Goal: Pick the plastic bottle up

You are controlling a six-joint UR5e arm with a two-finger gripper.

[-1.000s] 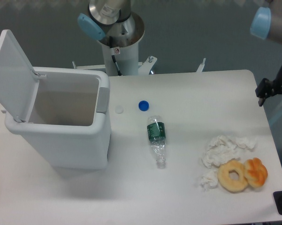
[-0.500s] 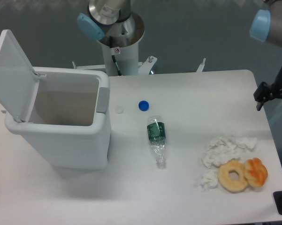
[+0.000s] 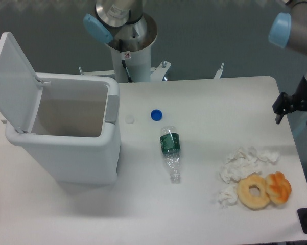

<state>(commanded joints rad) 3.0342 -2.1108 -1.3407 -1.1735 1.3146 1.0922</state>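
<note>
The clear plastic bottle with the blue label and blue cap is not in view. A slimmer clear bottle with a dark green label [image 3: 169, 152] lies on its side at the middle of the white table [image 3: 204, 102], uncapped neck toward the front. My gripper [image 3: 294, 120] hangs at the table's far right edge, well right of that bottle. Its two dark fingers stand apart with nothing between them.
A white bin [image 3: 66, 133] with its lid raised stands at the left. A loose blue cap [image 3: 156, 115] and a small white cap [image 3: 129, 119] lie behind the green-labelled bottle. Crumpled tissues [image 3: 242, 162], a doughnut [image 3: 253, 191] and an orange pastry [image 3: 279, 187] lie front right.
My gripper has moved a little left and forward along the right edge of the table. Nothing on the table has moved.
</note>
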